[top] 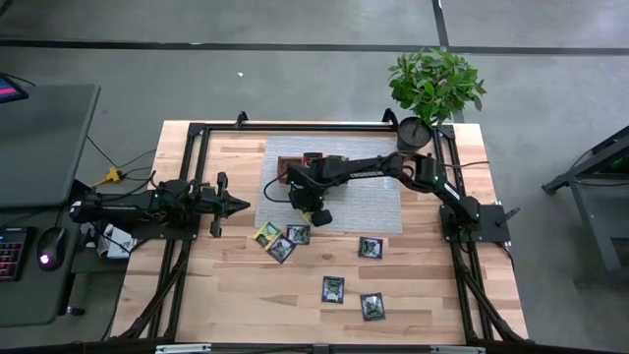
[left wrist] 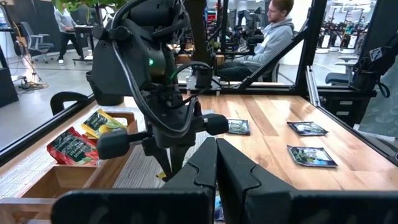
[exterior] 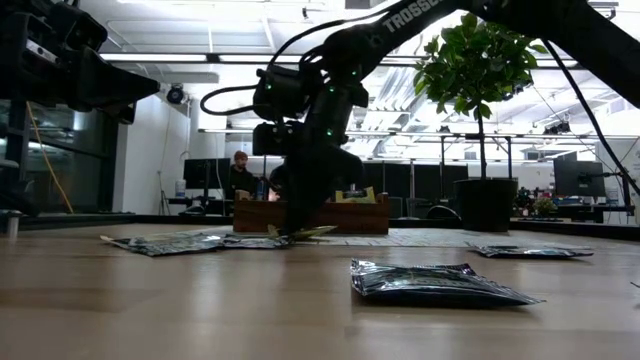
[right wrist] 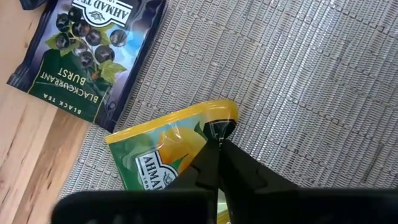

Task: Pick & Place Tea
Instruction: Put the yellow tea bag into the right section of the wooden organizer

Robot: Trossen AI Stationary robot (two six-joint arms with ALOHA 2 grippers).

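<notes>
Overhead and table-level views, two close wrist cameras, all sharing the table (top: 246, 295).

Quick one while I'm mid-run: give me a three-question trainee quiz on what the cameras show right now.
1. True or false: the right gripper is shut on a yellow tea packet.
2. Multiple choice: the surface under that packet is A) bare wood, B) the grey woven mat, C) the wooden tray.
3. Fill in: the left gripper, waiting over the table's left side, is ____.

Key:
1. True; its fingers pinch the packet's corner.
2. B.
3. Shut, holding nothing.
</notes>
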